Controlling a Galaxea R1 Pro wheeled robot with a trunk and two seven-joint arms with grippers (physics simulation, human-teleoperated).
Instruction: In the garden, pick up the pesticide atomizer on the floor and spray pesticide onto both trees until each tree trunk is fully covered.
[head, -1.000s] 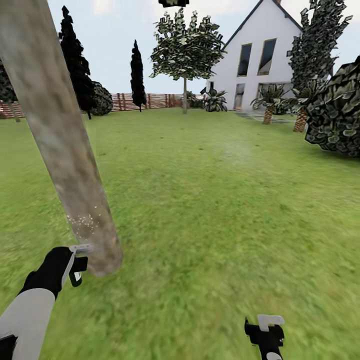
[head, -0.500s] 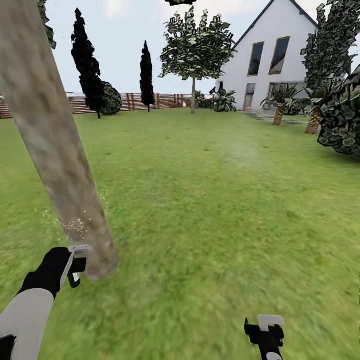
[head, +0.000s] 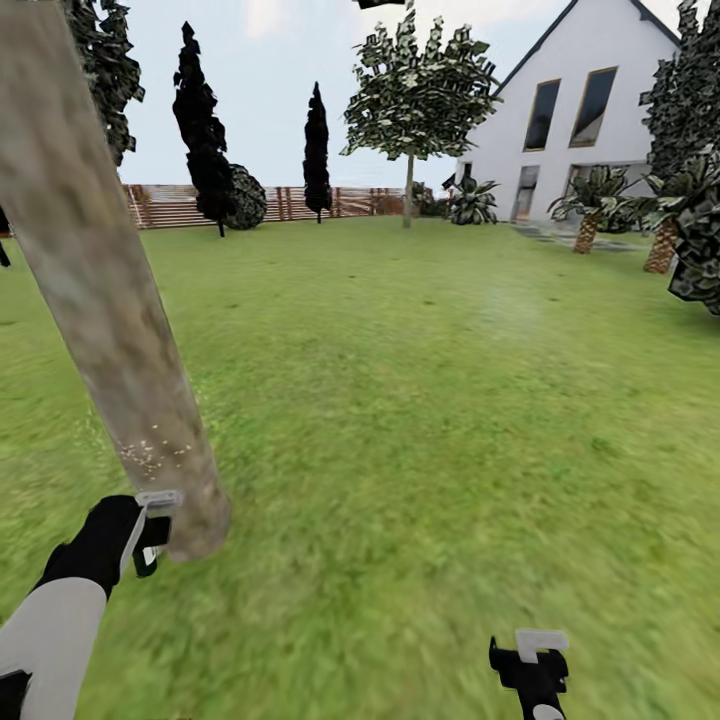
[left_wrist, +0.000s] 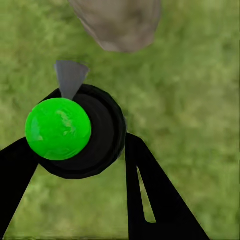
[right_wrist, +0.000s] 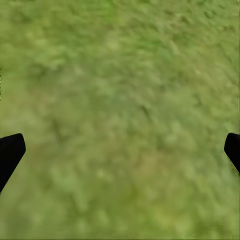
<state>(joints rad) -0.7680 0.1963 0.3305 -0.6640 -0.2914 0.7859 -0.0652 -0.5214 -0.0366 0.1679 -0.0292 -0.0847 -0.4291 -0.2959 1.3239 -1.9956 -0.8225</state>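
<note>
you are looking over the lawn (head: 420, 400), which runs back to a white house (head: 590, 120) on the right and a brown slat fence (head: 300, 203) on the left, with dark narrow trees (head: 205, 130) standing before the fence. a leafy tree (head: 415, 95) with a thin pale trunk stands far off near the house.

the thick tan-grey trunk (head: 100, 290) crosses the left of your head view, leaning, its foot on the grass just in front of your left arm. a scatter of white specks (head: 150, 455) sits low on its bark, just above the gripper.

your left gripper (head: 150, 530) is closed on the sprayer (left_wrist: 75, 131), held just beside the foot of the trunk; in the left wrist view you see the bottle end-on, a round black body with a bright green disc and a grey nozzle pointing toward the trunk's base (left_wrist: 117, 22), the two black fingers (left_wrist: 155, 200) on either side of it.

your right gripper (head: 530, 660) hangs low over bare grass, well apart from the trunk, its fingertips (right_wrist: 10, 152) spread wide at the edges of the right wrist view, holding nothing.
</note>
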